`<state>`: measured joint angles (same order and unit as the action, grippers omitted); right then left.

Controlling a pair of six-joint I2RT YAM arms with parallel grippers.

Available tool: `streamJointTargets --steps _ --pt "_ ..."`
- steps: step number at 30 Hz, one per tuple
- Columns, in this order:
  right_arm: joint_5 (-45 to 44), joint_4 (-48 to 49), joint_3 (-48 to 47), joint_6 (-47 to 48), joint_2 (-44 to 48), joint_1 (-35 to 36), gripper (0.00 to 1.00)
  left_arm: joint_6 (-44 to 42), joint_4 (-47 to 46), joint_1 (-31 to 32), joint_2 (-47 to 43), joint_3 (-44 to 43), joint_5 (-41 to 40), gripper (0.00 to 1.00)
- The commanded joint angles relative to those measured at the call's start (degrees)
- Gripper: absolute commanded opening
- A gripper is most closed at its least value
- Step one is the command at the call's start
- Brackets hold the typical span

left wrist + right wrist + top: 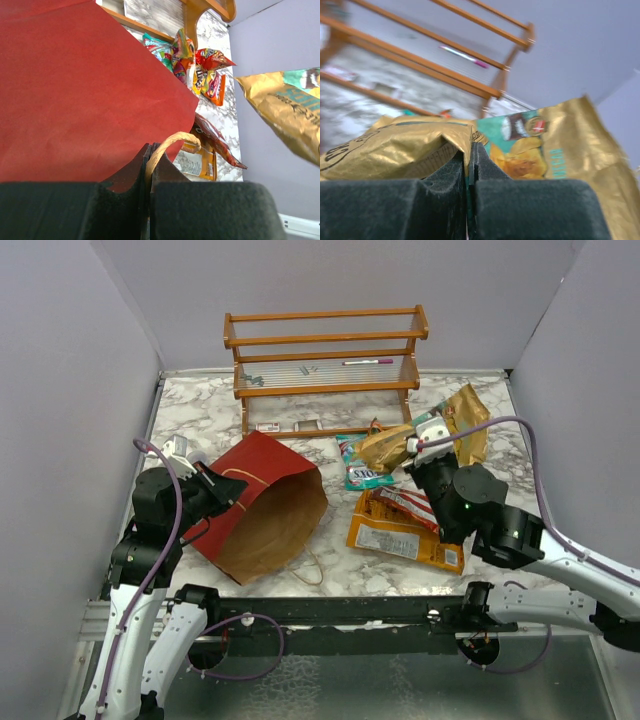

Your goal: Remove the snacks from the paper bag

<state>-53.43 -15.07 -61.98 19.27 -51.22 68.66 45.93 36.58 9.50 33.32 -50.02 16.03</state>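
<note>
- Top view: the paper bag [265, 510] lies on its side on the marble table [195, 410], left of centre, with its brown mouth facing the near edge. No packet shows inside, though the deep end is hidden.
- The left tool [222, 490] sits at the bag's upper rim. The right tool [420, 445] hangs above the table to the right, clenched on a gold packet [385, 448].
- Already out and lying well apart from the bag are a teal packet [360, 472] and, nearer the arms, an orange packet [405, 532]. A wooden rack [325, 350] stands at the back.
- Left wrist view: the left tool [150, 150] is clamped shut on the bag's twine handle [172, 140], with the red bag wall [85, 90] filling the left. Loose snacks [202, 70] lie beyond it.
- Right wrist view: the right tool [468, 150] pinches a fold of the gold packet [395, 145]. The gold-and-teal part just beside it belongs to the same packet.
- Judgement: the task looks nearly finished — what remains is to set the lifted packet down and check the bag's hidden bottom.
</note>
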Motion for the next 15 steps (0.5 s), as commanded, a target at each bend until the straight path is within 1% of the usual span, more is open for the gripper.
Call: streamJointTargets --steps 1,4,7,12,15 --pt "2.14 6.59 1.77 -3.30 -0.81 -14.36 0.02 -0.20 -0.36 -0.10 -0.16 -1.03 0.31 0.00" --pt "11.06 6.03 5.86 -8.00 -2.20 -25.30 0.02 -0.30 0.13 -0.11 -0.49 -1.46 0.06 0.00" --pt "17.19 6.31 11.48 -12.24 -3.53 -31.35 0.02 -0.19 0.33 -0.10 -0.71 -1.95 0.12 0.00" --pt "19.91 8.82 21.54 -20.26 -4.60 -32.45 0.02 -0.39 0.53 -0.09 -0.62 -2.53 0.06 0.00" --pt "19.94 10.33 26.42 -24.67 -4.85 -32.52 0.02 -0.49 0.52 -0.10 0.01 -2.96 0.33 0.00"
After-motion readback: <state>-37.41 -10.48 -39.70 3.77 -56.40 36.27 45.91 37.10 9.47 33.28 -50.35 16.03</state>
